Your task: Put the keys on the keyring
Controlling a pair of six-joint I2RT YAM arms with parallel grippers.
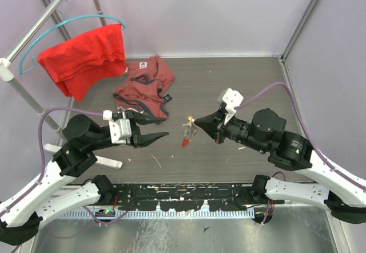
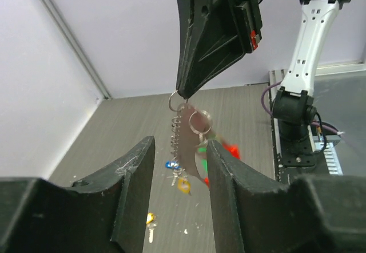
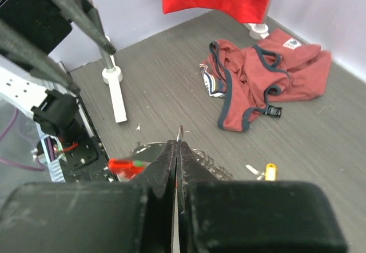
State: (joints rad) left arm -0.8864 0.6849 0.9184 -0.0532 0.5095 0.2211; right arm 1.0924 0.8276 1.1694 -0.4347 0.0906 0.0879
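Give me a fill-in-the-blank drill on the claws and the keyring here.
The right claw is ___ on the keyring.
The left claw stands ___.
The keyring's tag is ___.
The loose key on the table has a ___ head.
Missing words: shut; open; red; yellow.

My right gripper is smooth, matt black plastic. So is my left gripper, though its fingers are scuffed and flecked white. The thin silvery metal keyring shines, with a coiled wire stretch and a glossy bright red oval plastic tag. The tiny silver metal keys have glossy blue and yellow plastic heads. The dark grey table looks matt and finely grained. The bright red cloth and the dull red garment with dark trim are soft, matt fabric.
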